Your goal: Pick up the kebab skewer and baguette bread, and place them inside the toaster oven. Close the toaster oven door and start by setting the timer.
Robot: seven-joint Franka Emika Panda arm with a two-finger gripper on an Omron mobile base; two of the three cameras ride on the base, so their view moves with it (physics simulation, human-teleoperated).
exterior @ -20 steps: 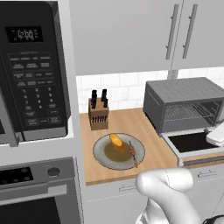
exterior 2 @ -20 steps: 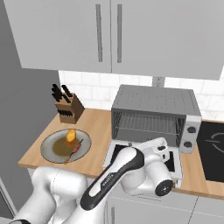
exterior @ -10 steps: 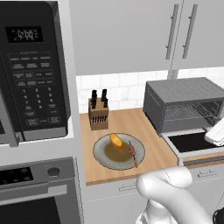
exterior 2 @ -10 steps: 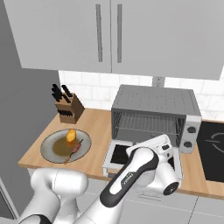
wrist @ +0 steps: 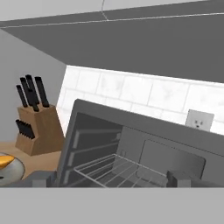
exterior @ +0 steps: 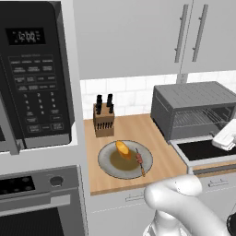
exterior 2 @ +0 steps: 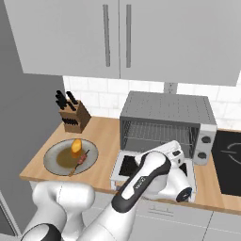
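The kebab skewer [exterior: 139, 161] [exterior 2: 80, 161] and the golden baguette bread [exterior: 122, 148] [exterior 2: 76, 147] lie side by side on a grey plate [exterior: 107, 167] [exterior 2: 52, 161] on the wooden counter. To its right stands the toaster oven [exterior: 193, 99] [exterior 2: 164, 106] [wrist: 131, 144], its wire rack [wrist: 111, 169] bare. The toaster oven door [exterior: 203, 150] [exterior 2: 124, 165] lies folded down flat. My gripper [wrist: 109, 181] hangs open and holding nothing just above the door, facing the oven's mouth. An orange edge of the baguette [wrist: 5, 160] shows at far left of the hand view.
A wooden knife block [exterior: 103, 118] [exterior 2: 75, 116] [wrist: 37, 127] stands behind the plate by the tiled wall. A large black microwave [exterior: 34, 78] sits left with a range oven [exterior: 32, 203] below. A black cooktop [exterior 2: 228, 160] lies right of the toaster oven.
The arm's elbow has swung slightly right. The hand stays nearly in place over the open door, and the gripper has stayed open. Plate, skewer and baguette have not moved.
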